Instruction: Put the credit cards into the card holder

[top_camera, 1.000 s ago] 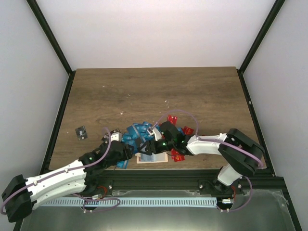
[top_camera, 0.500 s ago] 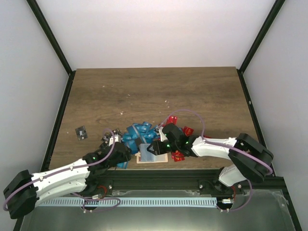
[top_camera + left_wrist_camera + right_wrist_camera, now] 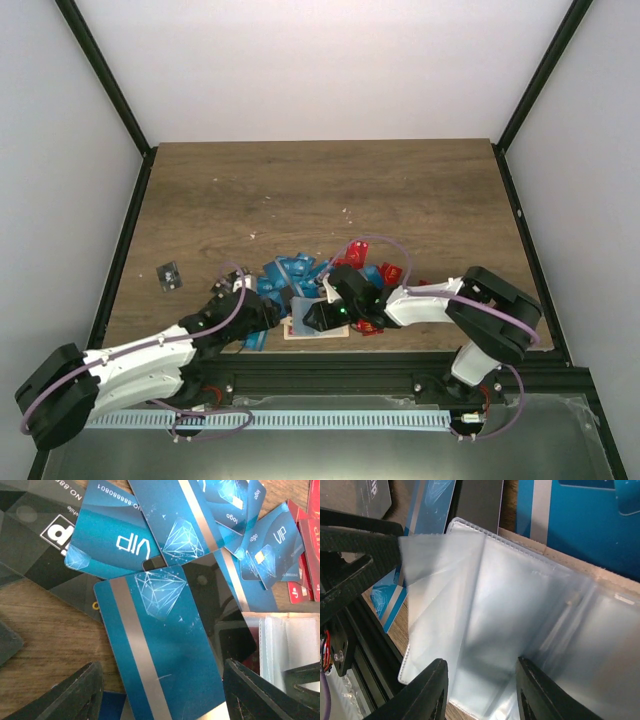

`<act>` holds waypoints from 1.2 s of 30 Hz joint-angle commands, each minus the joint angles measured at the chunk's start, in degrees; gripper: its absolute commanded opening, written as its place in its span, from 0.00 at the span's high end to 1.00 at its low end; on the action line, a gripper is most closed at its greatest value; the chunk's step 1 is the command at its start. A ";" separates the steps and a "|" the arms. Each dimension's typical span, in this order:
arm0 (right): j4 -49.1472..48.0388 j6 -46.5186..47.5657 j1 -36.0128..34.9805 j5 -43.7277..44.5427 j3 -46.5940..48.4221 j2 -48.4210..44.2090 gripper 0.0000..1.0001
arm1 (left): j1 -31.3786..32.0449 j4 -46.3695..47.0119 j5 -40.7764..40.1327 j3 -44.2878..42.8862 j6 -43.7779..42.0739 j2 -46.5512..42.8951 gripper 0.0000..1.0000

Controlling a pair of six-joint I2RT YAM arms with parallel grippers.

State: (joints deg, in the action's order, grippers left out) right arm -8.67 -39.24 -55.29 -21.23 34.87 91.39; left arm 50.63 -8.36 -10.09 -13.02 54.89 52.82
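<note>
The credit cards lie in a heap near the table's front edge: blue ones [image 3: 290, 272], red ones [image 3: 378, 272], and black ones [image 3: 35, 535] at its left. The beige card holder [image 3: 335, 331] lies open in front of them, its clear sleeves [image 3: 520, 610] fanned up. My right gripper [image 3: 482, 692] hovers open right over those sleeves, one translucent leaf raised between the holder and the left arm's finger [image 3: 350, 570]. My left gripper [image 3: 162, 697] stands open astride a blue card with a silver stripe [image 3: 160, 645], its fingers clear of the card's edges. The holder's sleeves [image 3: 290, 640] show at its right.
A single black card [image 3: 169, 274] lies apart at the left. The table's black front rail [image 3: 330, 372] runs just in front of both grippers. Both arms meet closely over the holder.
My right gripper has slid down onto the holder's sleeves and its jaws have narrowed. The left gripper has shifted slightly and opened a little wider.
</note>
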 commanded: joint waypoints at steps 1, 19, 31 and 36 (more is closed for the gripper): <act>3.42 0.04 -0.43 5.06 -1.50 1.10 0.60 | -2.57 5.85 5.11 1.48 -1.51 2.54 0.33; 6.68 -1.71 -0.36 8.17 -10.18 -5.00 0.59 | -3.39 16.24 12.97 3.56 -0.92 7.01 0.52; 5.69 -1.89 -0.43 7.47 -8.93 -4.55 0.59 | -3.36 15.84 14.62 6.83 5.95 6.09 0.43; 5.64 -1.95 -0.43 7.08 -8.53 -4.56 0.59 | -3.38 14.63 15.40 8.98 10.30 2.80 0.41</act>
State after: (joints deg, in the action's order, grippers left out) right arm -11.42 -40.97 -55.48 -16.21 27.40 84.90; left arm 47.48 11.05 4.16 -7.01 60.55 57.10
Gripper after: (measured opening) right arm 0.412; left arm 0.574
